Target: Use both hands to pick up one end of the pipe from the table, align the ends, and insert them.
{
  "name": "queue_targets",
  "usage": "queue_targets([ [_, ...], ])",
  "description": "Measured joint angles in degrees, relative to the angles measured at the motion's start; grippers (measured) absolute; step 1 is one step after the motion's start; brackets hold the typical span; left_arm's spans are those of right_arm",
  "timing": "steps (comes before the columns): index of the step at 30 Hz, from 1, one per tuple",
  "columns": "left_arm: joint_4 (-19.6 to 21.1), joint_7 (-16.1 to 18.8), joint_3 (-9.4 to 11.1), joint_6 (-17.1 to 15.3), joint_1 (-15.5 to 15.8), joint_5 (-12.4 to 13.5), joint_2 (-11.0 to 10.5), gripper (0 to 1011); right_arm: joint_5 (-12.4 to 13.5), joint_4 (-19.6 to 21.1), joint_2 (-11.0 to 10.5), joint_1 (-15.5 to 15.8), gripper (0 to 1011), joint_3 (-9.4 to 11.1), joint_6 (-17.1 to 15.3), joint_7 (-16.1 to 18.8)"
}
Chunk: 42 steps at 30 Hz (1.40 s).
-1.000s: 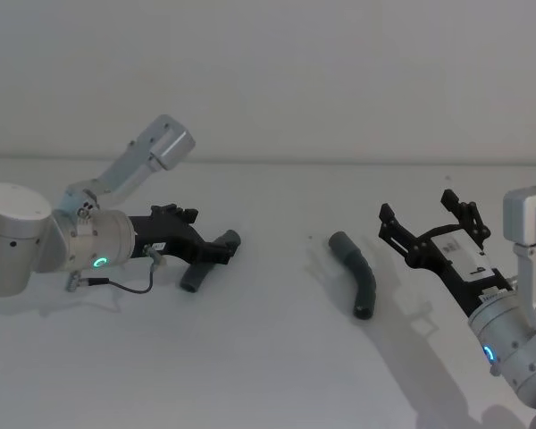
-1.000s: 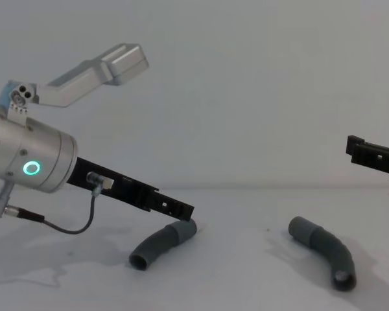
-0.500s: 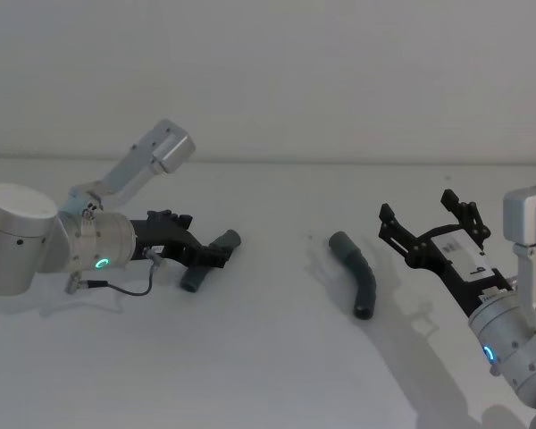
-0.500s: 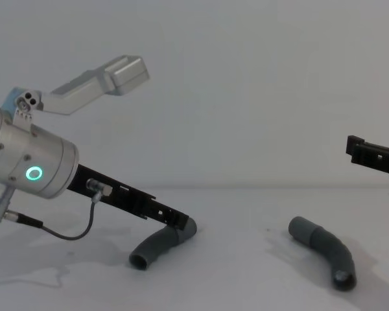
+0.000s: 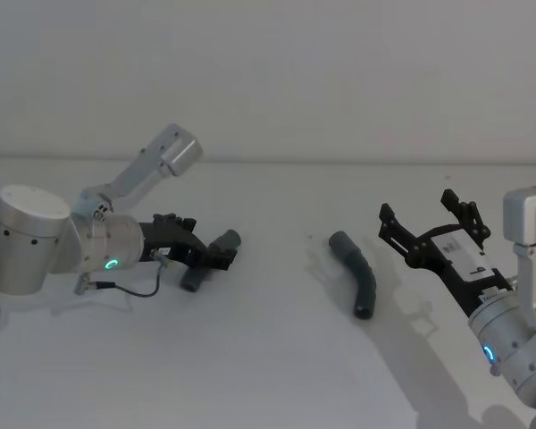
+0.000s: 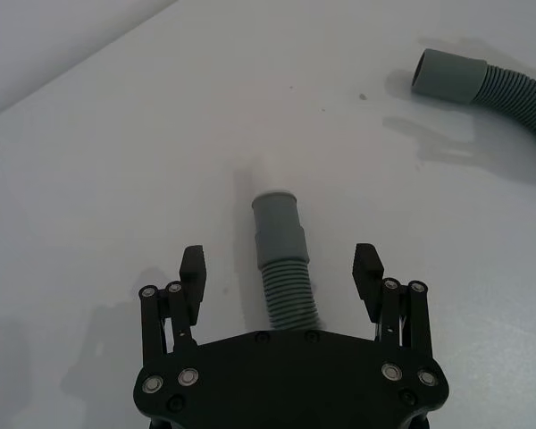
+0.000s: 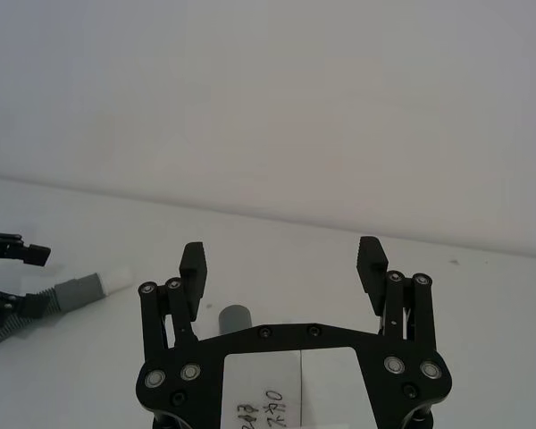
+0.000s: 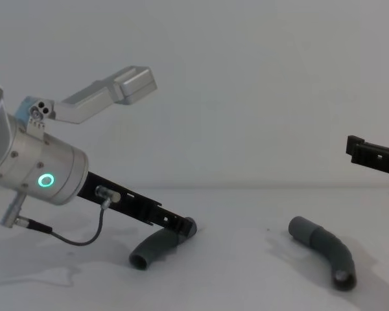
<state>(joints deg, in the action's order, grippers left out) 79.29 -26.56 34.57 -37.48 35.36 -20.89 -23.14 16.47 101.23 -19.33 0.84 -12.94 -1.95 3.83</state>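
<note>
Left gripper (image 6: 280, 262): jaws wide, low astride left pipe piece (image 8: 152, 247), poised to clamp.
Right gripper (image 7: 281, 256): wide, empty, raised toward the table (image 5: 268, 366)'s right edge, short of right pipe piece (image 5: 363, 279).

In the left wrist view my left hand (image 6: 280, 261) hides the rear of the near pipe piece (image 6: 284, 284), and the far pipe piece (image 6: 505, 82) runs off the edge. The chest view's edge cuts off my right hand (image 8: 374, 157).
</note>
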Motion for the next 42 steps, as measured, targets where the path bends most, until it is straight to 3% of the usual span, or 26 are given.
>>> queue_targets([
  [42,-4.38,0.12,-0.64,-1.76,0.88,1.77,3.18,1001,0.00,0.00,0.00,0.00,1001,0.00,0.00,0.00],
])
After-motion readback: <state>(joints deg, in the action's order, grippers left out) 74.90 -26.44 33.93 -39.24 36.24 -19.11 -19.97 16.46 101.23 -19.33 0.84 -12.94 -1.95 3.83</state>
